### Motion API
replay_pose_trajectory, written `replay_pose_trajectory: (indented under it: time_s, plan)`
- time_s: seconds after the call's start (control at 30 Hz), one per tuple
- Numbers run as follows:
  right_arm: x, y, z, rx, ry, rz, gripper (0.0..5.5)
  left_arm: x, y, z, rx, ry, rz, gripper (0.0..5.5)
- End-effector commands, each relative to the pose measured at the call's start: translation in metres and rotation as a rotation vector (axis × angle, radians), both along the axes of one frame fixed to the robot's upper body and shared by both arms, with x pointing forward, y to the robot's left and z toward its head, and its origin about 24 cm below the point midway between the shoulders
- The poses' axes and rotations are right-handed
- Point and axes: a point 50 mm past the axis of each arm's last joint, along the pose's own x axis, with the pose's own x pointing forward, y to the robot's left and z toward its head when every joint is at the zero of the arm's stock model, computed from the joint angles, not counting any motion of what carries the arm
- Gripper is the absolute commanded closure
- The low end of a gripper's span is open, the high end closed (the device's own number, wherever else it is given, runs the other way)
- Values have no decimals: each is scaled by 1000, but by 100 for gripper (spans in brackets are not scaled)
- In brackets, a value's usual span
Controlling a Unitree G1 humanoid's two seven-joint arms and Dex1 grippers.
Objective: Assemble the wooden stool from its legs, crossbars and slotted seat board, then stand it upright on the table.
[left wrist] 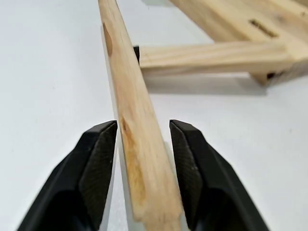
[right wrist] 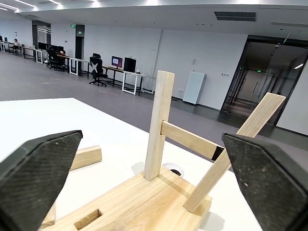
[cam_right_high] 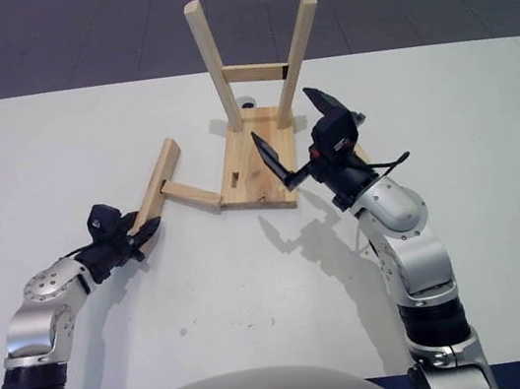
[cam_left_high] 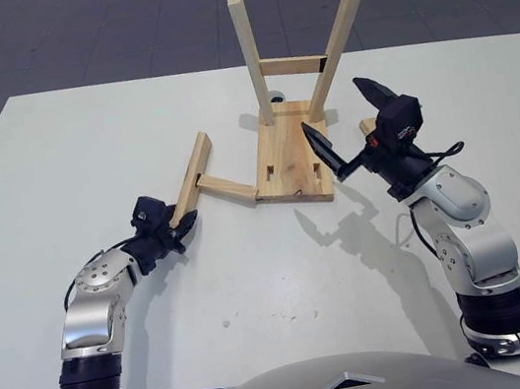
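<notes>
1. At the lower left, the left gripper (cam_left_high: pixel 185 224) is sitting low over the white table (cam_left_high: pixel 56 169). Its fingers (left wrist: pixel 98 163) are standing only slightly wider than the wood, one on each side of the near end of a loose leg (cam_left_high: pixel 191 179). Thin slivers of table are showing between pads and wood, so it is straddling the leg rather than clamping it.
2. Left of centre, the loose leg is lying flat on the table, slanting up and to the right. A short crossbar (cam_left_high: pixel 227 188) is jutting from its side and reaching the lower left corner of the seat board (cam_left_high: pixel 291 154).
3. At centre, the seat board is lying flat on the table, with a slot (right wrist: pixel 87 219) showing in its face.
4. At upper centre, an upright leg (cam_left_high: pixel 248 47) and a leaning leg (cam_left_high: pixel 335 47) are standing up from the board's far end, and an upper crossbar (cam_left_high: pixel 290 66) is joining them.
5. Right of centre, the right gripper (cam_left_high: pixel 331 103) is hovering above the board's right edge, just beside the leaning leg. Its fingers are spread wide apart and are holding nothing.
</notes>
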Motion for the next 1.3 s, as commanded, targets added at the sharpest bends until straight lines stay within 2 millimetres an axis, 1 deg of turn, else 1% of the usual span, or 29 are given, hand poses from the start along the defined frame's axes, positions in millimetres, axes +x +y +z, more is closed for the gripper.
replay_pose_trajectory:
  time_s: [0.03,0.1,0.13,0.17,0.2,0.23,0.27,0.3,0.37,0.47,0.5,0.57,0.7,0.8,0.83,0.93,0.97,1.0,1.07,1.1,1.13,1.2,1.27,1.3]
  plan:
    - [6,-6,5,11,-9,-19,10,25,-7,62,-234,-232,83,424]
    - [12,-11,12,25,-20,-27,10,31,-12,96,-332,-328,69,458]
    - [16,-14,15,34,-26,-33,10,33,-15,109,-361,-358,48,477]
    - [19,-16,18,43,-33,-40,10,34,-18,117,-374,-371,21,499]
    - [21,-18,20,47,-39,-46,10,34,-21,120,-354,-369,-14,516]
    - [23,-19,21,46,-43,-48,10,33,-23,118,-318,-356,-43,534]
    - [23,-20,22,43,-45,-48,10,32,-24,113,-266,-332,-67,549]
    - [23,-20,21,40,-45,-46,10,29,-23,104,-203,-304,-79,549]
    - [22,-18,19,37,-41,-38,10,25,-16,88,-128,-254,-53,514]
    - [17,-17,14,33,-23,-34,10,15,-5,58,-52,-172,12,461]
    - [16,-16,13,31,-19,-33,10,12,-3,48,10,-150,23,448]
    - [15,-15,11,29,-13,-30,10,9,-1,36,51,-119,41,412]
    - [14,-13,10,27,-9,-26,10,7,-4,23,77,-75,32,356]
    - [13,-12,10,25,-10,-22,10,6,0,11,128,-29,42,303]
    - [13,-12,10,24,-9,-21,10,5,0,8,148,-12,37,295]
    - [12,-12,10,22,-9,-20,10,1,-4,-3,201,51,4,246]
    - [12,-12,10,21,-10,-20,10,0,-5,-6,219,72,-6,228]
    - [12,-12,10,21,-10,-20,10,-2,-7,-8,235,94,-26,220]
    - [11,-11,9,20,-8,-21,10,-3,-9,-9,256,122,-44,182]
    - [11,-11,9,19,-8,-21,10,-2,-9,-8,266,131,-49,205]
    - [11,-11,8,19,-7,-21,10,-1,-8,-5,277,135,-50,203]
    - [10,-11,8,19,-7,-23,10,2,-5,3,283,144,-43,236]
    - [9,-10,7,20,-7,-26,10,4,-4,10,286,150,-43,280]
    - [8,-10,7,20,-7,-27,10,4,-4,13,288,156,-44,292]
